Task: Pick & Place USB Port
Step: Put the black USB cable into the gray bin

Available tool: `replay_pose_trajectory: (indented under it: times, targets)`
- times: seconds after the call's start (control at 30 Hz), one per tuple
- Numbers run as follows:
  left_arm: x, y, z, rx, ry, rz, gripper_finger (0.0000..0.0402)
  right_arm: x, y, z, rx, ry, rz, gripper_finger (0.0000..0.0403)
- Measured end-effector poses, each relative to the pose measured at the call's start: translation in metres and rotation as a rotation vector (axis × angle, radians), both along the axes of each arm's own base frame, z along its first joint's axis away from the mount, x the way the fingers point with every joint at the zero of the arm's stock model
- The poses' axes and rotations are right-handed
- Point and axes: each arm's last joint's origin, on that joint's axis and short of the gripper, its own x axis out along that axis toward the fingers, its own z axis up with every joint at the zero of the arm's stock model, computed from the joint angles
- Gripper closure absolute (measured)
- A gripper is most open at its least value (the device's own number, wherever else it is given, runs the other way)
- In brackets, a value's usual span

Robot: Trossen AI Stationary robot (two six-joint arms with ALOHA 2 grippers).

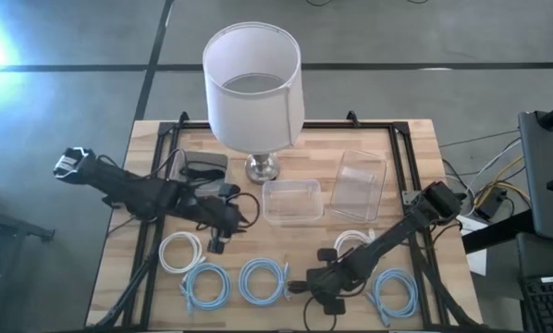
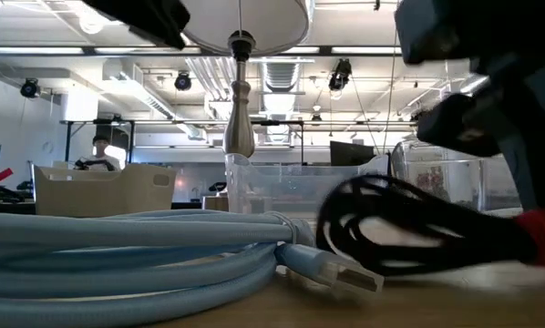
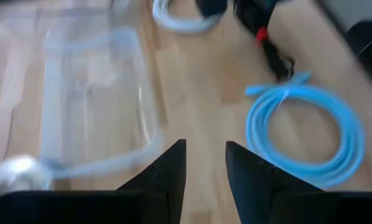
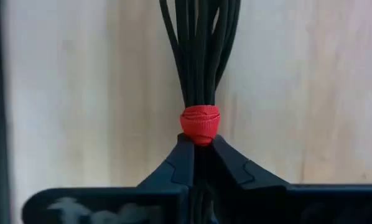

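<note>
Low view: I see the lampshade (image 2: pixel 245 20) cut off by the top edge. Right wrist view: the black cable bundle (image 4: pixel 198 50) runs off the top edge, and its lower end is hidden between my right arm's fingers (image 4: pixel 232 165). Left wrist view: the clear container (image 3: pixel 86 93) is motion-blurred, its contents unreadable.

Black cable bundle (image 4: pixel 198 56), red-tied, held in my right gripper just above wooden table near front edge
</note>
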Motion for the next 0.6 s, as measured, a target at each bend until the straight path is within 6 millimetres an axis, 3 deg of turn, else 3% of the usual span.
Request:
replay_pose_trajectory:
  times: [0.27, 0.43, 0.6]
  targets:
    - [0.001, -0.008, 0.004, -0.028, -0.055, -0.020, 0.0289, 0.014, 0.002, 0.058, 0.004, -0.129, 0.090, 0.0383]
    - [0.002, -0.009, 0.003, 0.004, -0.072, -0.048, 0.0289, 0.011, -0.008, 0.090, -0.193, -0.213, 0.093, 0.0383]
    - [0.004, -0.013, -0.012, 0.044, -0.152, -0.110, 0.0289, 0.008, -0.019, 0.114, -0.415, -0.386, 0.006, 0.0384]
